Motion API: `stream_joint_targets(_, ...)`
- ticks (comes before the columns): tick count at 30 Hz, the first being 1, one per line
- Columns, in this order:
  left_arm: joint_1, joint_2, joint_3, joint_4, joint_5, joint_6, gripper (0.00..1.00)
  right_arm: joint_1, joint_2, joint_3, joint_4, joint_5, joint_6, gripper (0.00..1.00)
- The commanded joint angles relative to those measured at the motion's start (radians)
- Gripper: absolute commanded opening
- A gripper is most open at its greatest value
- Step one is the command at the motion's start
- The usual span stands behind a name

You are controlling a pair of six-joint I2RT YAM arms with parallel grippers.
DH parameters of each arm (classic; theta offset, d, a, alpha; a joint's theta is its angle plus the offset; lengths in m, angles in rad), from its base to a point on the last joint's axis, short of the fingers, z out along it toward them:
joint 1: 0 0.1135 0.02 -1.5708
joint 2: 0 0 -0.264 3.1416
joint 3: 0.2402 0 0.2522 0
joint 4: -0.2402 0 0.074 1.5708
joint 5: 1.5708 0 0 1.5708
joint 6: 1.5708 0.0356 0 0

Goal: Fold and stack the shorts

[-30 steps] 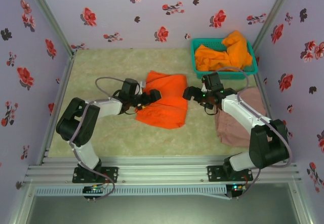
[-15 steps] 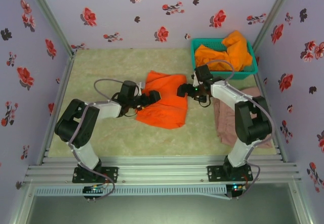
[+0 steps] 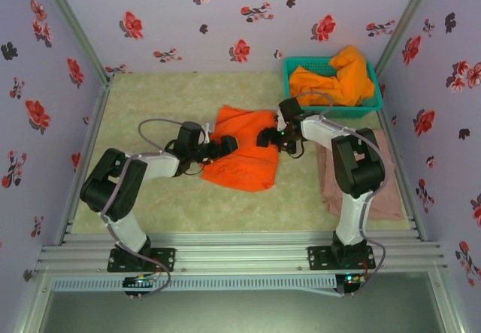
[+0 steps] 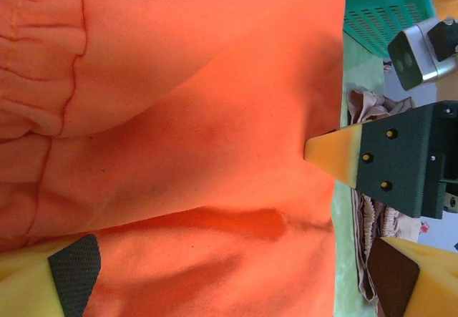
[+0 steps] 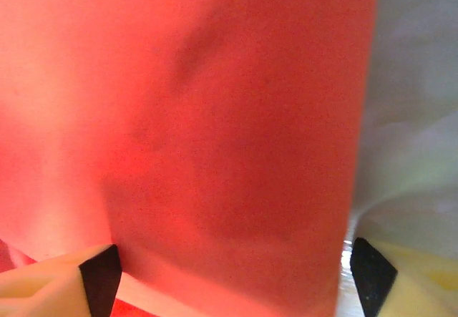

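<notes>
One pair of bright orange shorts [image 3: 244, 156] lies folded on the mat at mid-table. My left gripper [image 3: 225, 146] stands open at its left side, and orange cloth [image 4: 200, 116] spreads between the wide fingertips [image 4: 71, 278]. My right gripper [image 3: 267, 137] is at the shorts' upper right edge, open, with orange cloth [image 5: 215, 138] spanning the gap between its pads [image 5: 100, 274]. One of its yellow fingers [image 4: 336, 152] presses at the cloth's edge. The pink-beige shorts [image 3: 364, 186] lie flat at the right. Another orange pair [image 3: 334, 77] is heaped in the basket.
The teal mesh basket [image 3: 372, 109] stands at the back right corner, close behind my right arm. Flowered walls close in the pale mat [image 3: 150, 107] on three sides. The mat's left half and front strip are bare.
My right arm has swung left, from above the pink-beige shorts to the orange shorts' right edge. The left arm has hardly moved.
</notes>
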Motion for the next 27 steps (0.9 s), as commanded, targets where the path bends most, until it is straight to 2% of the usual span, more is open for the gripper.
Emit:
stream_joint_targets(1, 0.008, 0.024, -0.054, -0.142, -0.044, -0.002, 0.99, 0.014, 0.035, 0.031, 0.01, -0.036, -0.003, 0.82)
stream_joint_targets(5, 0.01, 0.021, -0.057, -0.141, -0.044, -0.002, 0.99, 0.03, 0.051, 0.039, 0.028, -0.06, 0.011, 0.72)
stream_joint_targets(8, 0.011, 0.003, -0.067, -0.131, -0.045, -0.007, 0.99, 0.038, 0.055, 0.04, 0.038, -0.061, 0.022, 0.58)
stream_joint_targets(12, 0.023, -0.096, -0.083, -0.136, -0.047, -0.01, 0.99, 0.043, 0.059, 0.053, 0.007, -0.052, 0.011, 0.28)
stream_joint_targets(17, 0.074, -0.338, -0.084, -0.263, -0.071, 0.013, 0.99, 0.073, 0.063, 0.078, -0.067, -0.056, -0.063, 0.01)
stream_joint_targets(22, 0.123, -0.587, -0.032, -0.508, -0.141, 0.094, 0.99, 0.112, 0.079, 0.096, -0.147, -0.167, -0.159, 0.0)
stream_joint_targets(27, 0.14, -0.683, -0.014, -0.617, -0.145, 0.104, 0.99, 0.147, 0.064, 0.07, -0.214, -0.207, -0.262, 0.0)
